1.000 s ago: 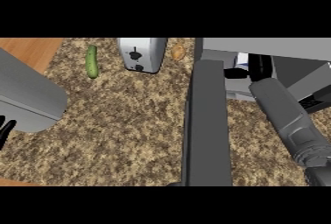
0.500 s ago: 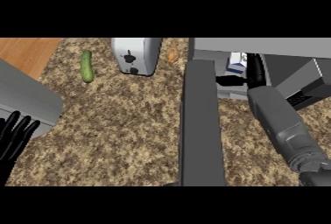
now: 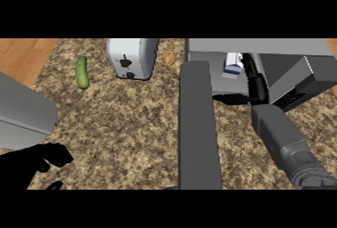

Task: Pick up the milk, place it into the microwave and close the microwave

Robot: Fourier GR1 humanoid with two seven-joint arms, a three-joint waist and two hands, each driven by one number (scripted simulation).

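R arm [image 3: 283, 138] stretched fwd, R hand [image 3: 256, 88] straight-fingered; L hand [image 3: 33, 165] low-left.

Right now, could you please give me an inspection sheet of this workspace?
Surface: speckled stone counter, nothing spilled that I can see.
Job's things: milk carton stands upright inside the microwave; microwave door is open.
Clutter: toaster, cucumber to its left, small orange item to its right.
Hands: right hand is inside the microwave beside the milk carton, and contact cannot be told; left hand rests at the lower left edge.
Cables: nothing seen.
Surroundings: wood surface past the counter at the upper left.
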